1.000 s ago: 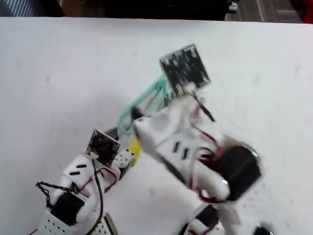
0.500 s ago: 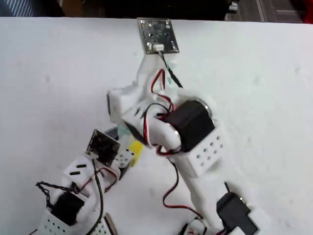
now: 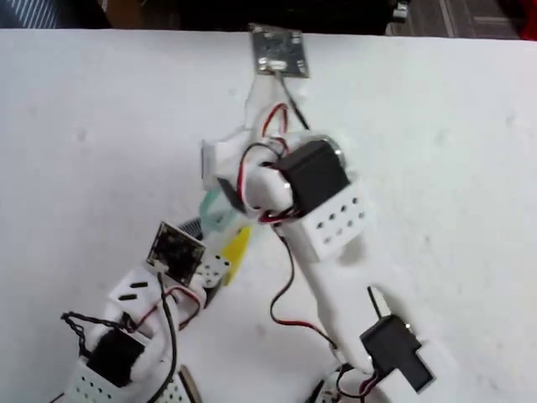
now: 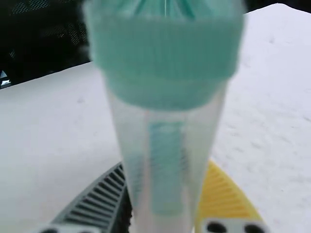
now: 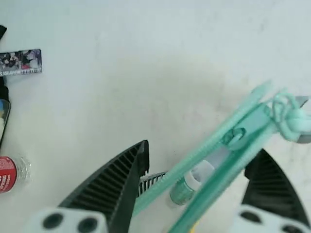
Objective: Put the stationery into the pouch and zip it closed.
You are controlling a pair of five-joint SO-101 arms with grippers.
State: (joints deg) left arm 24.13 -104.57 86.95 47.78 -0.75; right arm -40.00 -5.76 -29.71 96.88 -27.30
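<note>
While the left arm stays put: the right arm [image 3: 336,243] has unfolded from its low crouch of a second ago and now stretches far across the table [image 3: 436,126], its wrist camera [image 3: 279,50] near the far edge.
Pouch: the clear pouch [image 4: 165,160] with a teal band stands upright between the left fingers.
Left gripper [image 4: 163,204]: clenched on the pouch, grey finger [image 4: 97,206] on one side and yellow finger [image 4: 226,199] on the other, in the same spot as before.
Right gripper [image 5: 203,150]: released, its black fingers [image 5: 121,179] spread wide to either side of the pouch's top edge.
Zipper: the teal zipper [image 5: 228,138] runs slantwise between those fingers, with a teal cord [image 5: 289,114] bunched at one end.
Inside the pouch: a small teal-capped item [image 5: 183,194] shows through the clear wall; its kind cannot be told.
Teal edge [image 3: 214,208]: hidden under the right arm half a second ago, it peeks out again by the left gripper.
Elsewhere on the table: a red item with a clear end [image 5: 9,174] and a printed strip [image 5: 22,62] lie well apart from the pouch.
</note>
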